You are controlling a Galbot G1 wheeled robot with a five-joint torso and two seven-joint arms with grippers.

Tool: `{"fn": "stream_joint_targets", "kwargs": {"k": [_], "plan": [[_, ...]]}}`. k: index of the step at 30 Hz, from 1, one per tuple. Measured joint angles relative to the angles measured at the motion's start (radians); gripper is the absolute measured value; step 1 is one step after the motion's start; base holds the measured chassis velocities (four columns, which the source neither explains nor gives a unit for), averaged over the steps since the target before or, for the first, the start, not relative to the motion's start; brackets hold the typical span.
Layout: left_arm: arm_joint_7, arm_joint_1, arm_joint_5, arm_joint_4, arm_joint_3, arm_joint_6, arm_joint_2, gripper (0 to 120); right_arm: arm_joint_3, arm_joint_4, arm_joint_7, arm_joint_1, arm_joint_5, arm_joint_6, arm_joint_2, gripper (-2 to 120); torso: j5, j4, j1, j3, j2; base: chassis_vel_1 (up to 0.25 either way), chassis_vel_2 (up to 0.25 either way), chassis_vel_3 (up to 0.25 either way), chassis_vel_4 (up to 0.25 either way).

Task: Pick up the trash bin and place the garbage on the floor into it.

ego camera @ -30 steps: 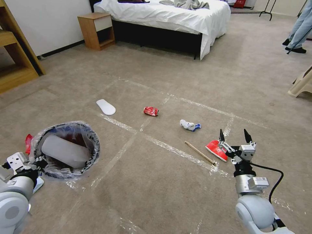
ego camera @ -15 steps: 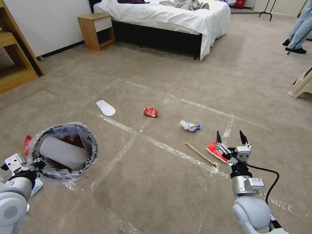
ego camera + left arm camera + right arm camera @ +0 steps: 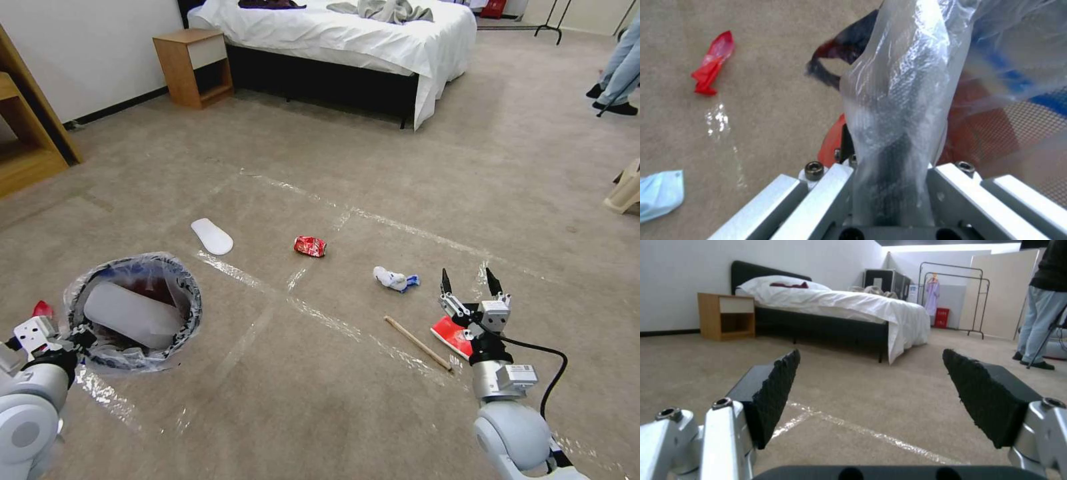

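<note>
While the left gripper [image 3: 75, 332] is clamped on the rim and clear liner of the trash bin [image 3: 133, 310], w/ a white slipper [image 3: 130, 315] already inside, the pick-up part looks done and one piece is binned. The right gripper [image 3: 469, 285] hangs w/ fingers apart and empty over a flat red packet [image 3: 451, 335], nothing grasped yet. Left on the floor [image 3: 320, 393]: that packet, a stick [image 3: 417, 343], a white tissue wad [image 3: 393, 279], a red can [image 3: 310, 246], another slipper [image 3: 212, 236], plus a red wrapper [image 3: 712, 62] and pale blue mask [image 3: 660, 194] near the bin, so most is still to do.
</note>
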Motion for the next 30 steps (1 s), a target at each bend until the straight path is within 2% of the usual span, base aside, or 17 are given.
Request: {"fn": "stream_joint_targets", "kwargs": {"k": [30], "plan": [[-0.003,-0.003,0.007,0.009,0.007,-0.004,0.0,0,-0.007,-0.012,-0.008,0.013,-0.006,0.005,-0.002,81,0.0001,-0.0001,0.0,0.0,0.0,-0.111,0.106,0.112,-0.108]]}}
